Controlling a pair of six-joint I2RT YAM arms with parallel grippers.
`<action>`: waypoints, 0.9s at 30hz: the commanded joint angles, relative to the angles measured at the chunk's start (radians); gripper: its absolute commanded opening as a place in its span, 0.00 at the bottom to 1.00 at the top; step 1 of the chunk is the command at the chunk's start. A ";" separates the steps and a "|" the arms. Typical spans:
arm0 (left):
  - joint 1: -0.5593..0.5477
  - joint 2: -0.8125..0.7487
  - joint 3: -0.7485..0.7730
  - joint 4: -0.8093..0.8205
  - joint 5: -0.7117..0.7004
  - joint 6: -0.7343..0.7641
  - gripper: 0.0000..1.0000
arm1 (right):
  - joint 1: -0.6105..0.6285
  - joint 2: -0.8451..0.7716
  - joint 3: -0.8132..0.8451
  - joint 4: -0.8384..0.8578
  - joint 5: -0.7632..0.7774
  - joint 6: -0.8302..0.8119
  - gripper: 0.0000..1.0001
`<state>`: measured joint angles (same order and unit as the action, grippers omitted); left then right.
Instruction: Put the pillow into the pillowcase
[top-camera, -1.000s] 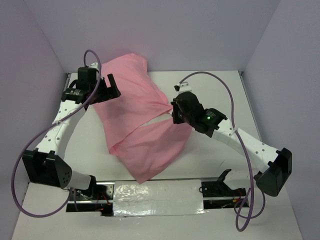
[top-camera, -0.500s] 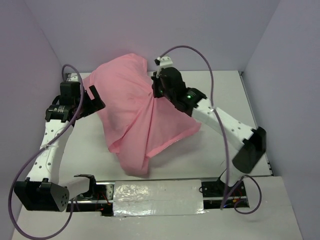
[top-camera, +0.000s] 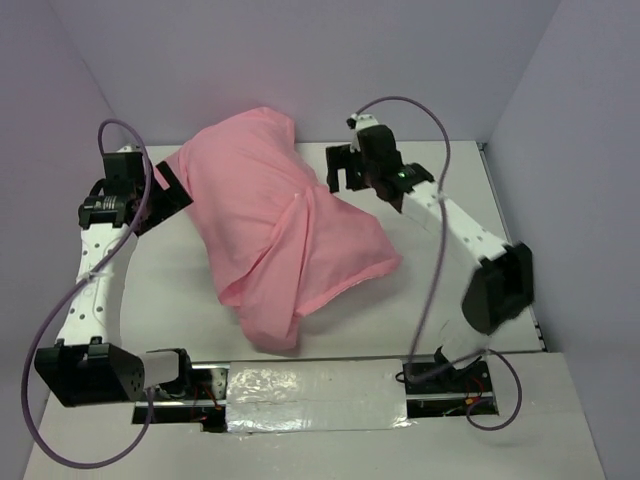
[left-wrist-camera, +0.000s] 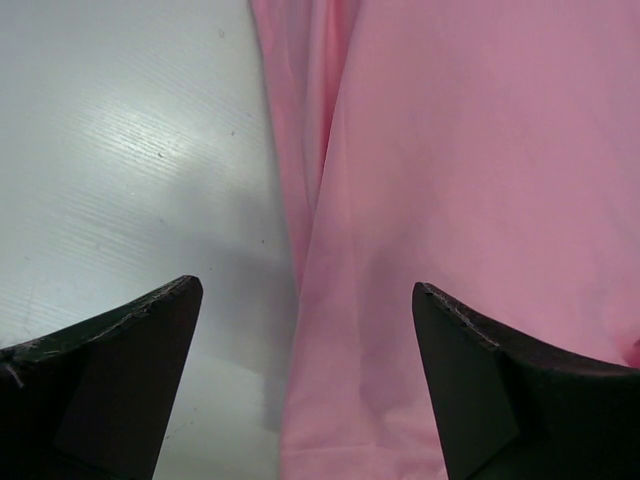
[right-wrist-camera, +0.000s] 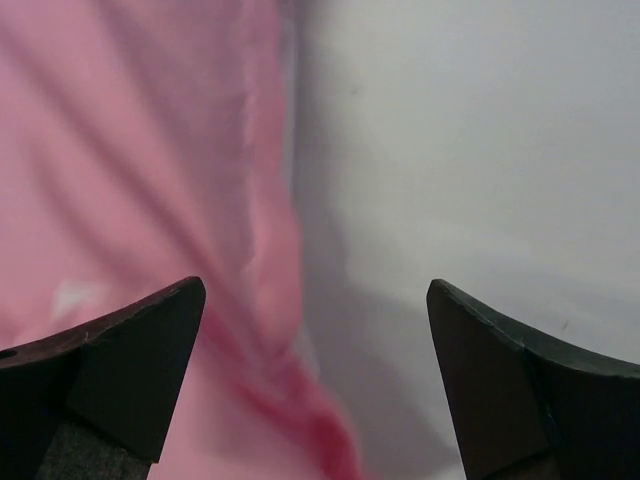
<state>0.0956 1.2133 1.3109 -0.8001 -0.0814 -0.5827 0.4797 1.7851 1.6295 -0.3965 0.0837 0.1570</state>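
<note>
Top external: pillowcase (top-camera: 280, 240) lies plump, no pillow showing, but insertion looks unfinished. Either side of it, left gripper (top-camera: 168, 190) and right gripper (top-camera: 340, 168) sit jaws apart, holding nothing.

We see the pillowcase (top-camera: 285, 225), a large pink cloth with a soft sheen, lying in a plump, rounded heap across the middle of the white worktop (top-camera: 170, 290). Its far end rises full and smooth near the back wall. A long fold runs slantwise down its middle, and a loose, flat flap trails toward the near edge. Its edges rest creased on the worktop. The pillow is hidden from us under the cloth.
</note>
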 joint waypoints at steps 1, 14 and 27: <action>0.045 0.051 0.050 0.065 0.018 -0.032 0.99 | 0.118 -0.336 -0.189 0.036 -0.099 -0.024 1.00; 0.256 0.207 0.108 0.118 0.149 -0.072 0.99 | 0.571 -0.176 -0.137 0.048 -0.252 -0.025 1.00; 0.288 0.177 0.021 0.173 0.161 -0.083 0.99 | 0.029 -0.114 -0.417 0.081 -0.107 0.177 1.00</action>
<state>0.3832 1.4292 1.3579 -0.6685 0.0631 -0.6601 0.7048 1.7401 1.2980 -0.2764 -0.2039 0.3058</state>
